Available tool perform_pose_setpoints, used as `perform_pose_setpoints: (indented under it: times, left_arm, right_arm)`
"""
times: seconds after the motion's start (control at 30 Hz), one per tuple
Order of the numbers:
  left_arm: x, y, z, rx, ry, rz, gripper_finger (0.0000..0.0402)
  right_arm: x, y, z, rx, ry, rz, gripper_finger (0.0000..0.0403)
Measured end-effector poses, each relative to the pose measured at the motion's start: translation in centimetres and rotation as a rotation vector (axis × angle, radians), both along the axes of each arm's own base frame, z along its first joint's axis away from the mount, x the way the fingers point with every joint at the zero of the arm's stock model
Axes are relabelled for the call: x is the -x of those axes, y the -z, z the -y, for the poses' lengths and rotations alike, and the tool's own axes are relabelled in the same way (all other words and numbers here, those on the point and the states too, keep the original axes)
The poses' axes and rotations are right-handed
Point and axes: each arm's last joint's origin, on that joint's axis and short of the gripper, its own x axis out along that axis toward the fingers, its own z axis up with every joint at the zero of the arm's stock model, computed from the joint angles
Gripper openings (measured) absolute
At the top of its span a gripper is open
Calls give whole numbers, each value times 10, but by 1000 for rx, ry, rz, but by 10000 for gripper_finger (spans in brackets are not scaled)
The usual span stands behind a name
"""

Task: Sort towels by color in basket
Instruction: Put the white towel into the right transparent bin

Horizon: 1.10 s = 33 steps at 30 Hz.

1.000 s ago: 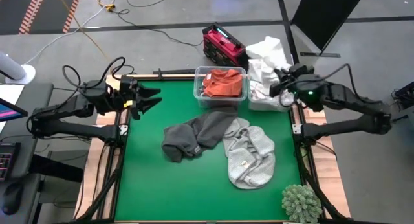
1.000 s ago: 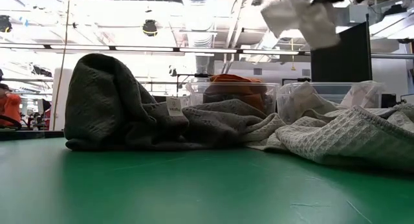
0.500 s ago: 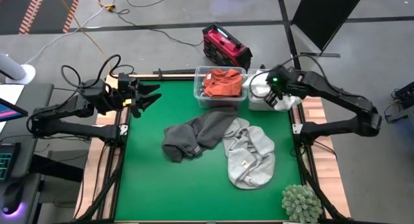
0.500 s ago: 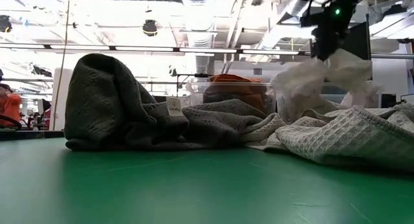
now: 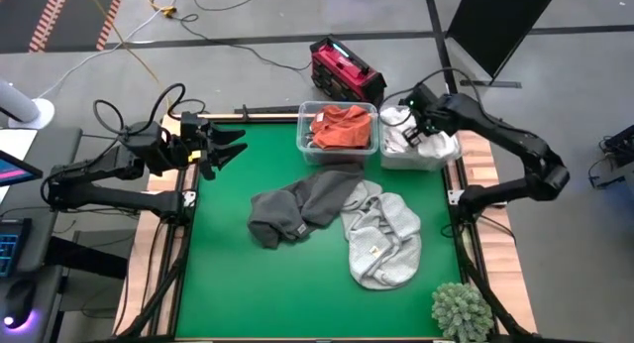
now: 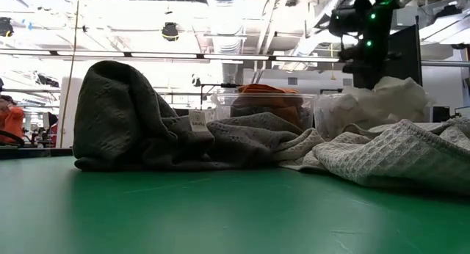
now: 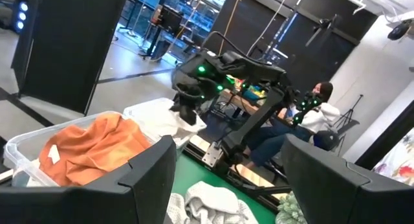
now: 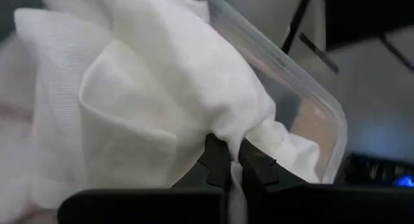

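Two clear bins stand at the table's far edge. A rust-orange towel [image 5: 340, 128] lies in the left bin [image 5: 303, 135], a white towel [image 5: 426, 145] in the right bin [image 5: 443, 163]. My right gripper [image 5: 408, 132] is over the right bin, tipped down and shut on the white towel [image 8: 162, 101]. On the green mat a dark grey towel [image 5: 295, 206] lies bunched, and one edge of a light grey towel [image 5: 384, 236] overlaps it. My left gripper [image 5: 234, 150] waits open and level at the far left corner. My right gripper pinches a bunched fold of the white towel [image 8: 223, 132] between its two fingers. It comes slanting down from the table's right side. The towel lies heaped in the right bin [image 8: 304, 81] below the fingers, slack.
A green spiky plant ball [image 5: 461, 311] sits at the table's near right corner. A red device [image 5: 344, 67] and cables lie on the floor beyond the bins. Bare green mat [image 5: 248, 293] lies toward the near left. A seated person [image 7: 317, 111] shows past the table's right side.
My right gripper has come down lower over the right bin, tipping downward. It has stayed shut on the white towel, which hung in the air before and now lies lowered into the bin.
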Motion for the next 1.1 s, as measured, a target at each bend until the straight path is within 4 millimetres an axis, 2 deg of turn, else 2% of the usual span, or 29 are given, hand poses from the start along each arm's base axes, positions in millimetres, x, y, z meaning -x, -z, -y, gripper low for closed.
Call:
perform_pose_setpoints:
  times: [0.13,0.23,0.43,0.53,0.83,1.0,1.1]
  left_arm:
    - [0,0,0,2,0,1,265]
    - [0,0,0,2,-4,0,265]
    - [0,1,0,4,-7,-8,265]
    - [0,1,0,4,-8,-8,265]
    - [0,1,0,6,-9,-7,265]
    - [0,1,0,6,-11,-7,265]
    - [0,1,0,5,-10,-8,265]
  right_arm:
    - [5,7,16,-10,75,-4,35]
    - [4,14,27,-10,69,-19,35]
    - [-16,33,34,-168,-220,-20,39]
    - [-25,47,34,-267,-284,-32,40]
    - [-38,94,47,-472,-205,-34,45]
    - [-34,92,53,-497,-161,-32,71]
    - [-32,80,52,-469,-159,-8,99]
